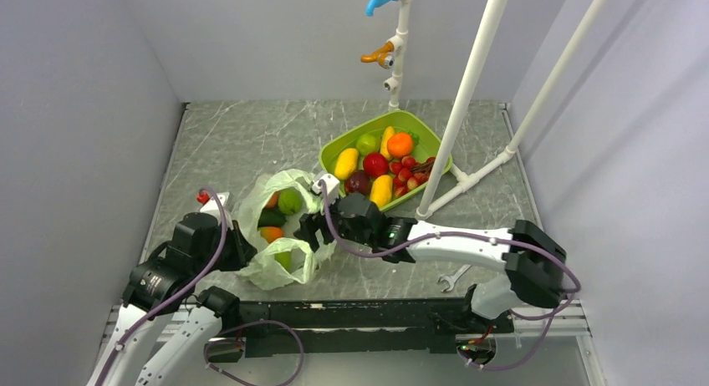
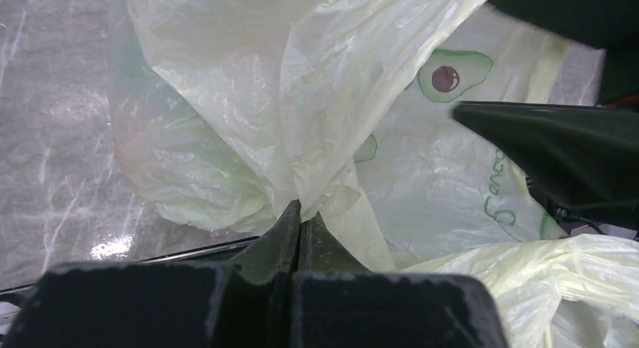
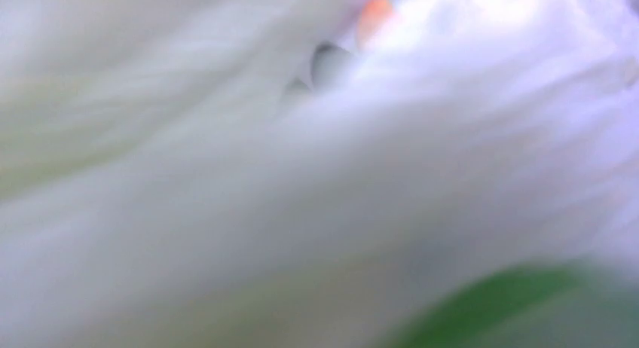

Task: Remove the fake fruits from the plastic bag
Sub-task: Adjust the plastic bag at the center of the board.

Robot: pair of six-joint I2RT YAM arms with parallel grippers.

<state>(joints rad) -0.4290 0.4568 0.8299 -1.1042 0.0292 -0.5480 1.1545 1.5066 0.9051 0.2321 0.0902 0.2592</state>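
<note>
The plastic bag [image 1: 266, 273] lies crumpled on the tabletop [image 1: 226, 144], near the green tray [image 1: 334, 149], with its mouth open. Fake fruits [image 1: 290, 201], green and orange pieces, sit inside the bag. The left gripper [image 2: 299, 212] is clenched on a fold of the bag's film. The right gripper [image 1: 311, 233] is at the bag's mouth. Its wrist view is filled with blurred film, but the jaws are opening.

Only print in view is on the thin, wrinkly, translucent pale-green plastic bag [image 2: 226, 99], left wrist view. Green cursive lettering [image 2: 502, 201] runs sideways and is cut off by folds, so no whole word is readable. Printed avocado-half drawing [image 2: 452, 75] sits above it. Top and right wrist views: nothing legible.
</note>
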